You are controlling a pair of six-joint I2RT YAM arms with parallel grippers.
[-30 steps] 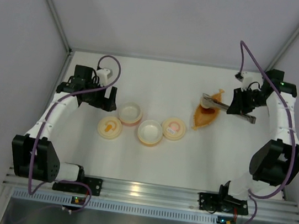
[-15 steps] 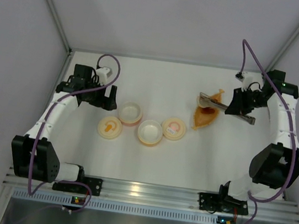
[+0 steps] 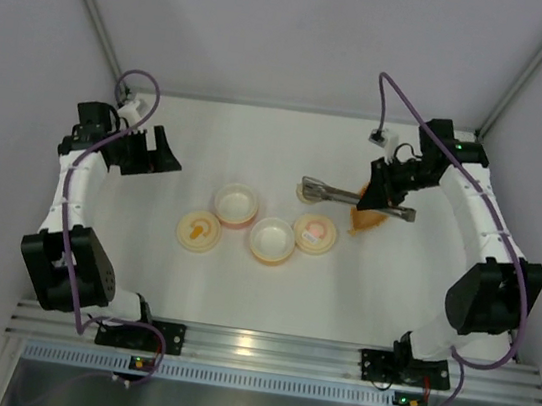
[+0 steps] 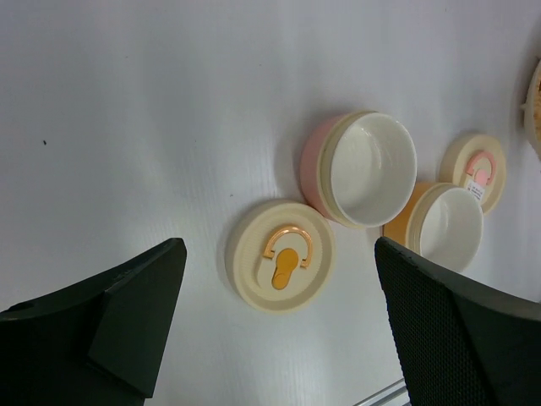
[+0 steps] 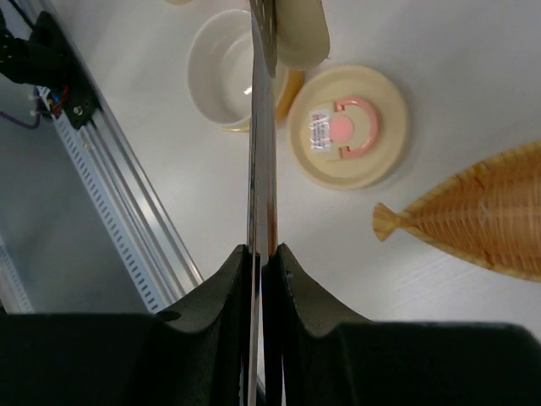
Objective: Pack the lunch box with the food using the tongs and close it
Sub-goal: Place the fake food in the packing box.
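As I judge it, the step in hand is carrying the first piece to a bowl. Nearest the bases the orange bowl (image 3: 272, 241) stands open, with the pink bowl (image 3: 236, 203) at its 11 o'clock. The pale ball (image 5: 300, 30) is pinched in the tip of the tongs (image 5: 259, 152), at the orange bowl's 1 o'clock.

The right gripper (image 5: 263, 258) has its fingers squeezed narrow on the tong arms and reaches in from 3 o'clock over the leaf dish (image 5: 482, 211). Next, the tip must centre over a bowl, then the squeeze must ease.

Far off at 10 o'clock, the left gripper (image 3: 154, 151) has its fingers spread wide and holds nothing.
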